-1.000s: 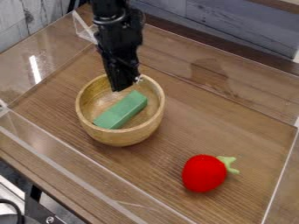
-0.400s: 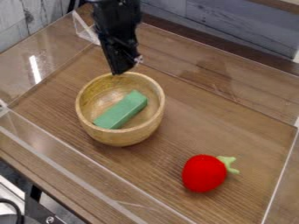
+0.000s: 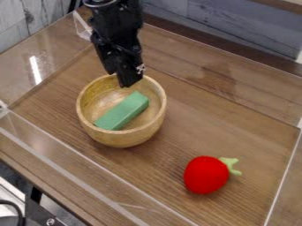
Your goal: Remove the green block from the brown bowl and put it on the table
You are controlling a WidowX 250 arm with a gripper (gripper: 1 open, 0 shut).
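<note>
Black robot gripper (image 3: pixel 127 79) hangs pointing down over the far rim of the round light-tan wooden bowl (image 3: pixel 90 122), fingers spread apart, grasping nothing. Small mint-green rectangular block (image 3: pixel 124 112) lies inside the bowl, slanted, 1 end up toward the far-right rim, not touched by the fingers. Bowl sits on the dark brown wood-grain table (image 3: pixel 224 97) inside low clear acrylic walls (image 3: pixel 48 53). Red strawberry-like toy with green leaves (image 3: pixel 207 174) lies well apart, near the front right.

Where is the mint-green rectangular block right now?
In the camera view, the mint-green rectangular block lies inside the round tan wooden bowl, left of centre, just below the gripper.
</note>
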